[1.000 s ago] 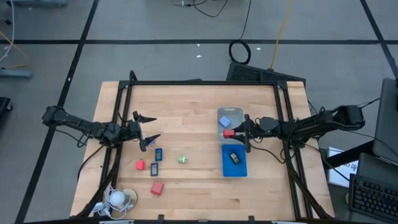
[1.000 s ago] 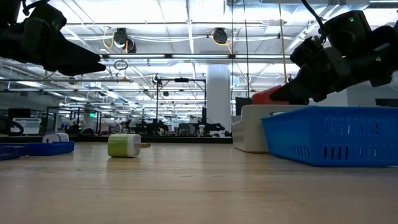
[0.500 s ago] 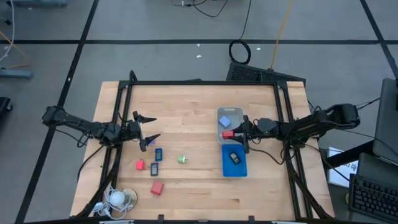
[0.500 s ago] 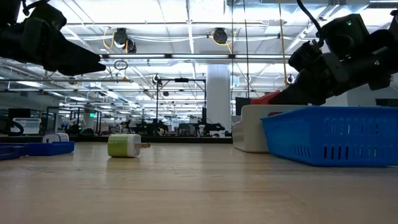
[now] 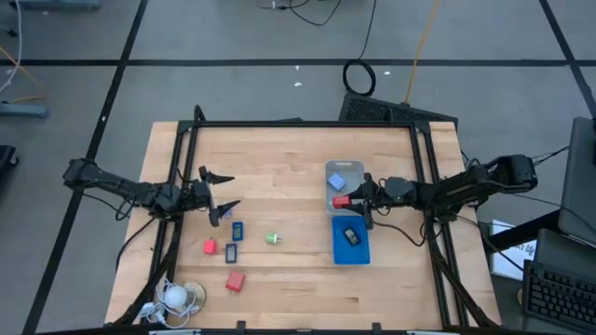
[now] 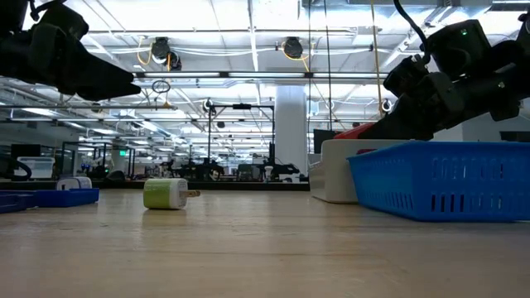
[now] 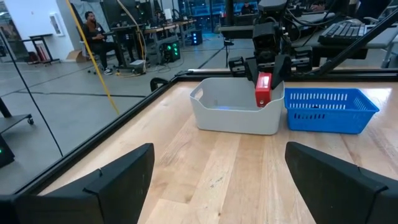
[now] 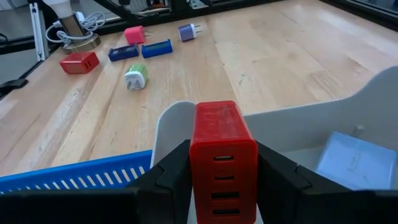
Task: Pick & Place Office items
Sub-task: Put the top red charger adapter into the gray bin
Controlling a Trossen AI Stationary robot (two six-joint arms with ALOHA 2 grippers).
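A wooden table (image 5: 298, 279) is seen from above, with a blue tray (image 5: 351, 251) and a clear tray (image 5: 328, 169) side by side near its right edge. A red charger block (image 8: 222, 158) is clamped between the fingers of the right gripper (image 5: 355, 199) over the near wall of the clear tray, in which a light-blue cube (image 5: 337, 181) lies. The left gripper (image 5: 218, 194) is held spread wide above bare wood, empty. A green plug (image 5: 272, 238) is left at mid-table.

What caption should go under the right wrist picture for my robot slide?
Right gripper holds a red charger block over the rim of the clear tray, where a light-blue cube already lies.
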